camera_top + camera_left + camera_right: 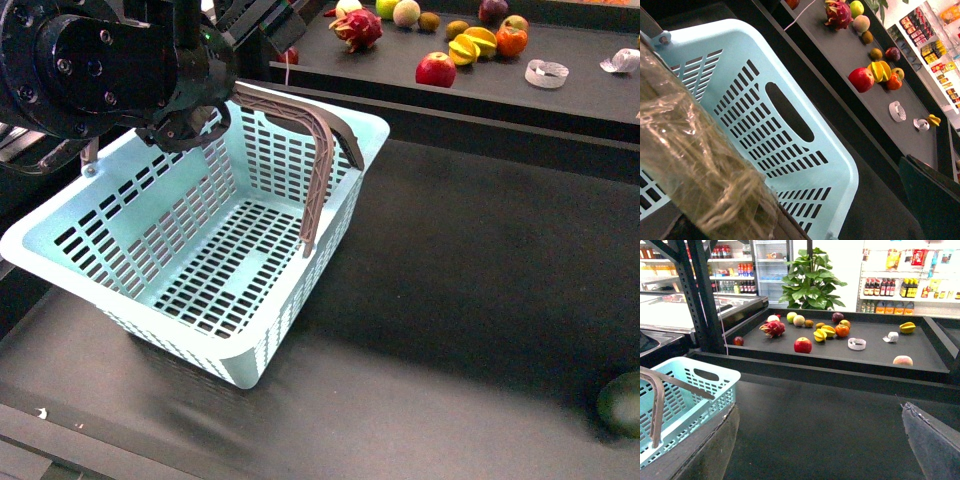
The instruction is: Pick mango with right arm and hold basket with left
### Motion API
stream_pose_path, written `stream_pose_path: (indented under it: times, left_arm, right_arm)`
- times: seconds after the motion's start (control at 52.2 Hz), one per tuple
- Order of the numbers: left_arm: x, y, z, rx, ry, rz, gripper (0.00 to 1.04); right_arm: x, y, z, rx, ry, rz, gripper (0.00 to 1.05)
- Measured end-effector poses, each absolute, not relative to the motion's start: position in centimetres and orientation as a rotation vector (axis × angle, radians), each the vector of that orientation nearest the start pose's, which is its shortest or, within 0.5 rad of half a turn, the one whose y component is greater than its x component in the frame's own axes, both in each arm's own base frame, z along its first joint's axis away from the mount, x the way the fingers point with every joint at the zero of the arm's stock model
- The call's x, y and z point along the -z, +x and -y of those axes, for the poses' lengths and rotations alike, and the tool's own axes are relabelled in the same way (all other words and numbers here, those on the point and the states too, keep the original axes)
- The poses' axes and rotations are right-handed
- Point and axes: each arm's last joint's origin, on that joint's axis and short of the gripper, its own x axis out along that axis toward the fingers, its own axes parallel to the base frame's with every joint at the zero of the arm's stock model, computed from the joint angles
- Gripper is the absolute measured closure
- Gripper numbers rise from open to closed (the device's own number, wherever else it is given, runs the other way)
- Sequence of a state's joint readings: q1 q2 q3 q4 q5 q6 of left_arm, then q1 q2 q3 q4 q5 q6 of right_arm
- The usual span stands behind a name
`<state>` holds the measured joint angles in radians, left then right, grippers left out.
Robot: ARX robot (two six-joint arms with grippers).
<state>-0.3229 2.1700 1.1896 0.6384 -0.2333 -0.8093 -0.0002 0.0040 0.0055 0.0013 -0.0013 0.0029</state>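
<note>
The pale blue basket [200, 250] sits on the dark counter at the left and is empty. My left gripper [190, 125] is open at its taped handle [690, 165], which fills the left wrist view; the other handle [320, 170] stands up. A ridged yellow star fruit lies at the far right of the raised fruit shelf in the right wrist view, and it shows small in the left wrist view [933, 120]. It is out of the front view. My right gripper [820, 450] is open and empty over the counter, far short of the shelf, with the basket [685, 390] beside it.
The shelf [590, 100] holds a dragon fruit [357, 28], a red apple [436, 69], a yellow-orange star fruit [470, 45], tape rolls [546, 72] and other fruit. A dark green fruit [622, 402] lies on the counter at the near right. A peach [903, 360] lies near the shelf's front edge.
</note>
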Motion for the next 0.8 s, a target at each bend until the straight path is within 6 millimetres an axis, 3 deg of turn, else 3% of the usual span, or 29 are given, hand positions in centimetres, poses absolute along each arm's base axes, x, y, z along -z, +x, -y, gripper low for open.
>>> stream_pose_path:
  times: [0.191, 0.593, 0.804]
  left_arm:
    - [-11.2, 42.7, 13.6, -0.056, -0.703, -0.361, 0.06]
    - [-10.9, 42.4, 14.7, 0.006, -0.701, -0.447, 0.74]
    - [-11.1, 40.7, 14.8, 0.06, -0.661, -0.479, 0.96]
  right_arm:
    - [-16.5, 9.8, 0.0, -0.001, 0.003, 0.003, 0.08]
    - [-16.5, 9.8, 0.0, -0.001, 0.003, 0.003, 0.08]
    - [-16.5, 9.8, 0.0, -0.001, 0.003, 0.003, 0.08]
